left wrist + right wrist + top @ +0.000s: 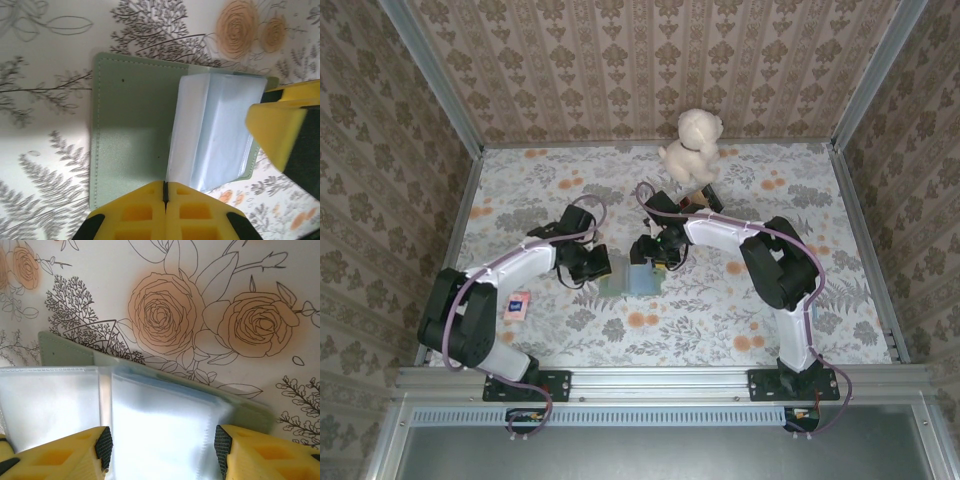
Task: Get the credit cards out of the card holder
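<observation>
The holder [625,282] lies open at the centre of the top view, between both grippers. The left gripper [165,189] sits at the bottom of its wrist view, fingers pressed tight together right where a raised clear sleeve [215,135] meets them. Pinched or not, I can't tell. The right gripper [162,447] has its fingers spread, straddling the sleeves, with the green cover peeking out behind.

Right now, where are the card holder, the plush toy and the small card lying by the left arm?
card holder [130,135]: left wrist view, on its bare green cover.
plush toy [700,128]: top external view, on its head.
small card [517,307]: top external view, on its middle.
</observation>
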`<state>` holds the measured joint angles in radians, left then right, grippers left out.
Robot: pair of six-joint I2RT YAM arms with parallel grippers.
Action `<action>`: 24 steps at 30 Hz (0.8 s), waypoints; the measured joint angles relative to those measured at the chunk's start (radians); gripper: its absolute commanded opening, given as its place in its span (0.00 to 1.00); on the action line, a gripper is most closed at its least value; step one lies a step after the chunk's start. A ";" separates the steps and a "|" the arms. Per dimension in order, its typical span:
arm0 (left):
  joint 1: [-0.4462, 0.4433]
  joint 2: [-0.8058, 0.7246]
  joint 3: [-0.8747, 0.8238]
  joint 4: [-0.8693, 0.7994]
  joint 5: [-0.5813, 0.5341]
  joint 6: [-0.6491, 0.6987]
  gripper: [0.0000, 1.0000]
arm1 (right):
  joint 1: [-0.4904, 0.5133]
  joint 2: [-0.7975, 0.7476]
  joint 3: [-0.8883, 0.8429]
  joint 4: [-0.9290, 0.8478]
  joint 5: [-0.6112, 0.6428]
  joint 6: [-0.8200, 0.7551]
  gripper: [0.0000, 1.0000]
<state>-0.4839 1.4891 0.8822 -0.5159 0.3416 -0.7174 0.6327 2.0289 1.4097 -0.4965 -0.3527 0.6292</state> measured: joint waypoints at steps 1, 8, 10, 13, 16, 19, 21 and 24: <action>0.000 -0.004 0.004 -0.018 -0.011 0.009 0.00 | 0.000 -0.005 0.000 0.000 0.000 0.000 0.60; -0.006 -0.014 0.041 -0.089 -0.065 0.034 0.00 | -0.003 -0.104 -0.031 0.020 0.026 0.023 0.62; -0.018 -0.014 0.061 -0.109 -0.088 0.034 0.00 | -0.006 -0.131 -0.044 0.029 0.039 0.032 0.62; -0.047 -0.014 0.093 -0.136 -0.123 0.034 0.03 | -0.011 -0.160 -0.068 0.042 0.060 0.045 0.62; -0.079 -0.013 0.120 -0.153 -0.146 0.031 0.16 | -0.018 -0.171 -0.088 0.053 0.069 0.059 0.62; -0.111 -0.010 0.143 -0.153 -0.150 0.017 0.26 | -0.028 -0.175 -0.110 0.062 0.078 0.072 0.62; -0.126 -0.003 0.150 -0.146 -0.140 0.009 0.28 | -0.034 -0.175 -0.118 0.064 0.083 0.079 0.62; -0.137 0.024 0.154 -0.132 -0.123 0.007 0.29 | -0.039 -0.175 -0.122 0.068 0.084 0.082 0.62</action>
<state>-0.6212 1.5131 1.0359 -0.6476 0.2184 -0.7105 0.5934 1.8538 1.2877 -0.4282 -0.2687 0.7116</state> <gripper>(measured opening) 0.282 0.619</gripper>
